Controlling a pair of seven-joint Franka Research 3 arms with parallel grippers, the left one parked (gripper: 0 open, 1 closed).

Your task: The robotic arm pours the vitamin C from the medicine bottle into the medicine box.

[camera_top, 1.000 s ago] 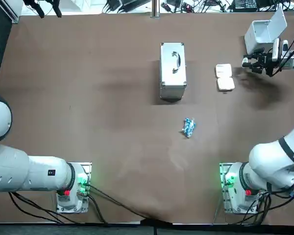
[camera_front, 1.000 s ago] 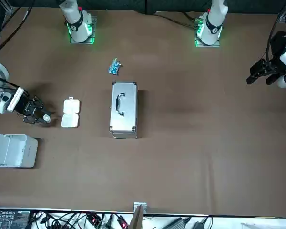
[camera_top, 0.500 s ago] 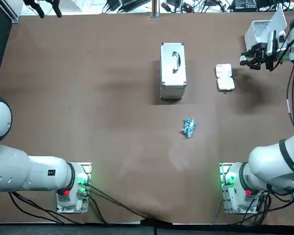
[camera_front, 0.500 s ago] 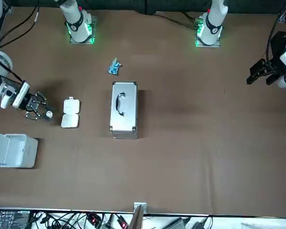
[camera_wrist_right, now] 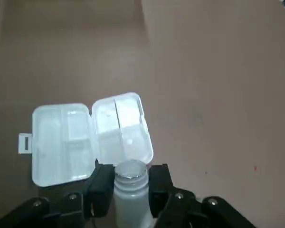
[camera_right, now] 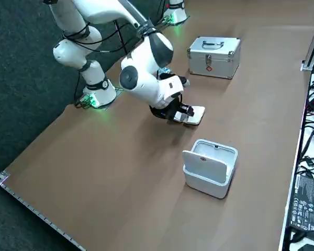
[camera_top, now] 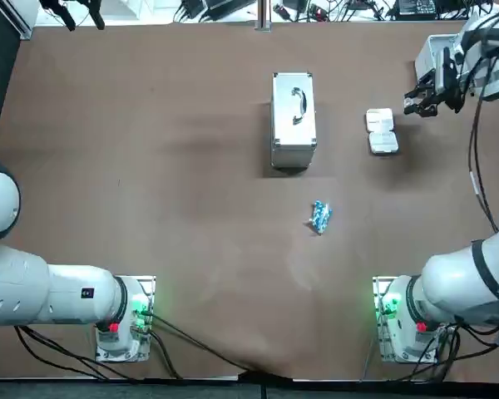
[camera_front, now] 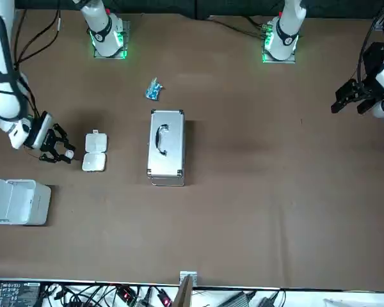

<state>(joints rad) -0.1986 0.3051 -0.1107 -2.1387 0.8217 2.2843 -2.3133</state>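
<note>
Pinching the uncapped medicine bottle (camera_wrist_right: 131,190) between the jaws of the right gripper (camera_top: 416,105) near the open medicine box (camera_wrist_right: 61,142) lying on the table (camera_top: 191,208), probably calling for centring the mouth over one compartment and tipping slowly, avoiding spilling past the rim.

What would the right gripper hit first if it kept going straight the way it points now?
Most likely the open medicine box: in the wrist view the right gripper, shut on the medicine bottle, aims at its near edge, bottle mouth leading. The gap between them is hard to judge.
</note>
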